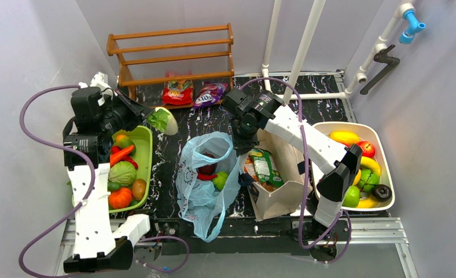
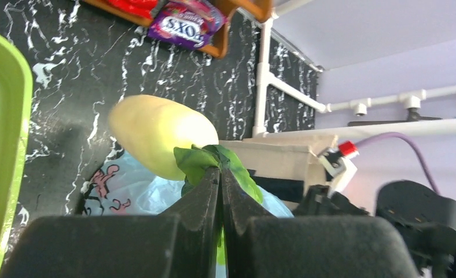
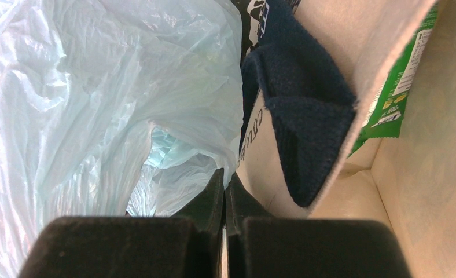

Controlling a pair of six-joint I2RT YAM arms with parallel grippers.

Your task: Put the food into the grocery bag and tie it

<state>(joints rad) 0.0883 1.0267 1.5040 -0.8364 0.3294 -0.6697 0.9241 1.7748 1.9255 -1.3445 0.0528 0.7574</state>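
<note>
1. Jaws of the left gripper (image 2: 220,174) are pressed together on the green leaves (image 2: 205,159) of a white radish (image 2: 156,130). They hold it by that tuft over the black marbled table (image 2: 156,52), just past the far corner of the green tray (image 1: 146,145).
2. The right gripper (image 3: 224,180) also has its jaws together, with the tips at the seam where the grocery bag (image 1: 202,194) meets the canvas tote (image 1: 283,194). Whether a fold of plastic is caught between them cannot be told.
3. The grocery bag lies mid-table with its mouth open upward, between the green tray and the tote. A red piece (image 1: 207,169) and a green round fruit (image 1: 220,180) sit inside it.
4. The tote stands against the bag's right side and holds a green packet (image 1: 264,165) and an orange packet (image 1: 250,169).
5. A white tub (image 1: 382,136) of fruit sits at the right. A wooden rack (image 1: 173,55) at the far edge has two snack packets on its lowest shelf.
</note>
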